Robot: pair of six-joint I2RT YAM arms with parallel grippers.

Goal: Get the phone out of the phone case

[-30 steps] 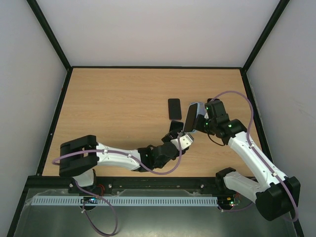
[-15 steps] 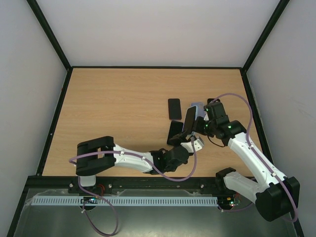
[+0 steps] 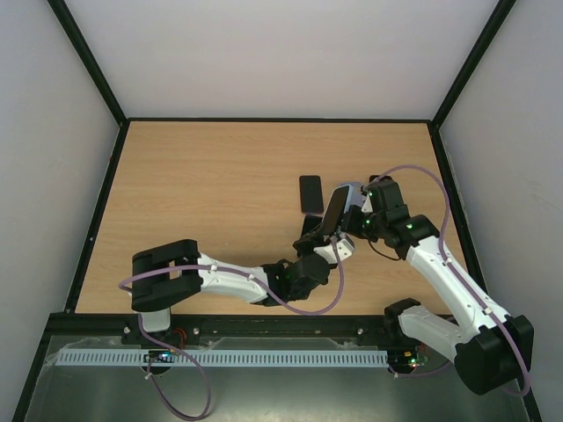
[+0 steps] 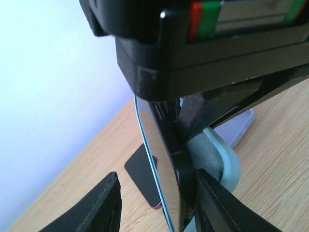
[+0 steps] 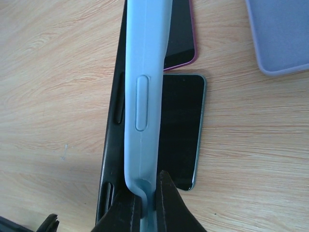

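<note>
pale wooden table [image 3: 202, 202], white walls; above its right middle the glossy black phone [image 4: 166, 164] stands on edge in the air, partly peeled from the light-blue case [image 5: 145, 72]. the right gripper [image 5: 145, 205] pinches the case's lip. the left gripper [image 4: 158, 198] straddles the phone, jaws not yet clamped. next, i judge: close on it, then pull apart.
</note>
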